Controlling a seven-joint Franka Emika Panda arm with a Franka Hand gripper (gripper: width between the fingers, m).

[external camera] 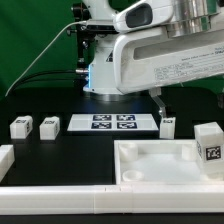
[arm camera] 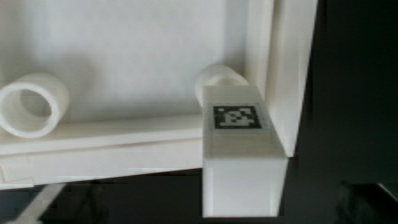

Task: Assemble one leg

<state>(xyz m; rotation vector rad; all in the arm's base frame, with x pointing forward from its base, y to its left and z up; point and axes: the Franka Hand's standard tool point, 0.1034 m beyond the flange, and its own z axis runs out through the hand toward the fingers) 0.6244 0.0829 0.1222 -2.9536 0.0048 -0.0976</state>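
A leg [external camera: 167,125], a small white post with a black-and-white tag, stands at the far edge of the large white recessed panel [external camera: 150,172]. My gripper [external camera: 160,106] is right above it. In the wrist view the leg [arm camera: 240,150] runs from between my fingers toward the panel's wall [arm camera: 267,45], with its tag facing the camera. My gripper [arm camera: 205,212] looks open. Its dark fingers [arm camera: 39,208] stand well apart, with a gap on each side of the leg. A round corner socket [arm camera: 25,106] shows in the panel.
Two more legs [external camera: 19,127] [external camera: 48,125] stand at the exterior view's left. Another leg [external camera: 208,142] stands at the panel's right side. The marker board [external camera: 112,122] lies behind the panel. A white part [external camera: 5,157] sits at the left edge.
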